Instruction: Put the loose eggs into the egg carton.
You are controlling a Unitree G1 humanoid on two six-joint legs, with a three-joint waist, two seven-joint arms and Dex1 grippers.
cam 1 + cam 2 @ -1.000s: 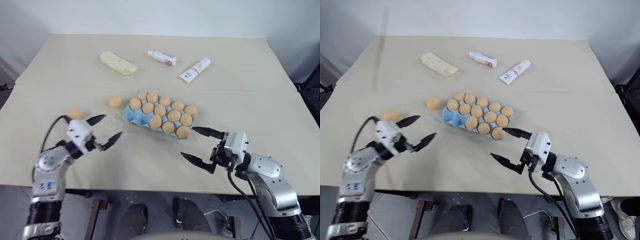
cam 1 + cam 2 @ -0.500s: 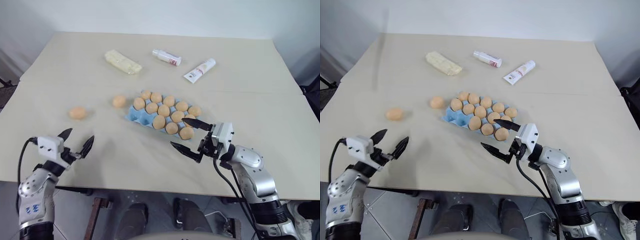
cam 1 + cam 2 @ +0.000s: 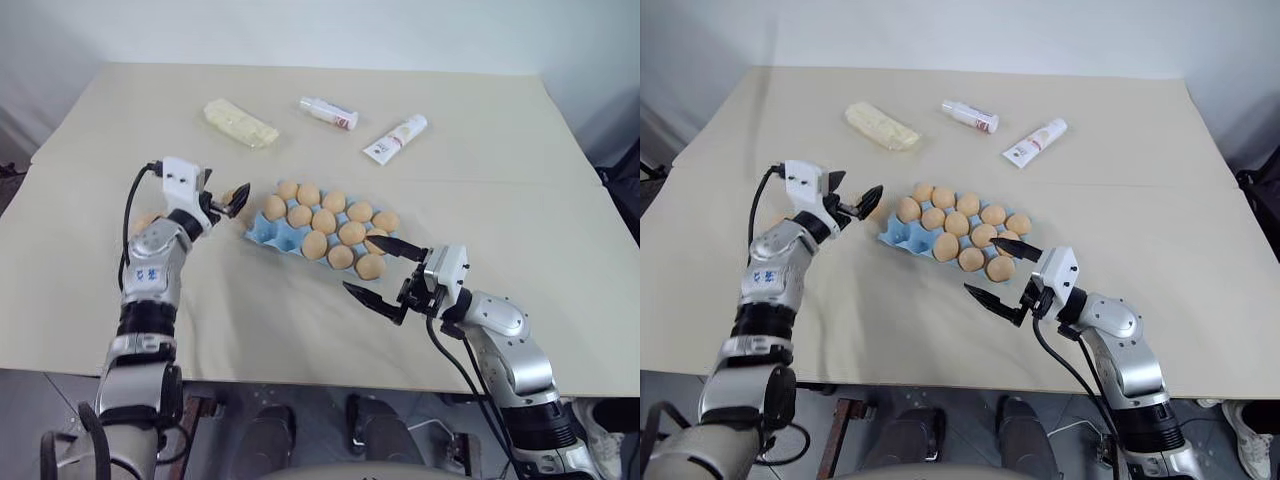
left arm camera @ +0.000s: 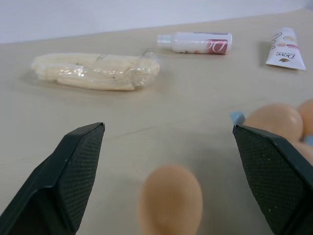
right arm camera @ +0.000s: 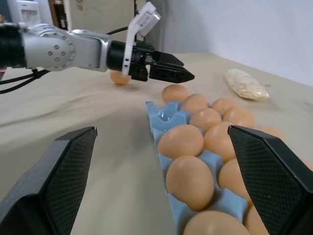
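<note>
Head views, looking down on a beige table (image 3: 300, 330): one light blue egg carton (image 3: 262, 232) sits at the middle, holding thirteen tan eggs, with two cups at its near left corner bare. At the far side lie one pale yellow wrapped block (image 3: 240, 123), one small white bottle (image 3: 327, 113) and one white tube (image 3: 395, 138); their print is too small to read here. The left gripper (image 3: 856, 190) is spread wide, grasping nothing, just left of the carton. The right gripper (image 3: 358, 264) is likewise spread and empty at the carton's near right corner. Left wrist view: one loose egg (image 4: 170, 200) lies on the table between the two black fingers (image 4: 73, 171), touching neither. The bottle's pink lettering seems to begin "Do"; the rest is unclear. Right wrist view: two loose eggs on the table, one (image 5: 175, 92) beside the carton's far end under the left gripper, another (image 5: 120, 77) farther off behind it.
</note>
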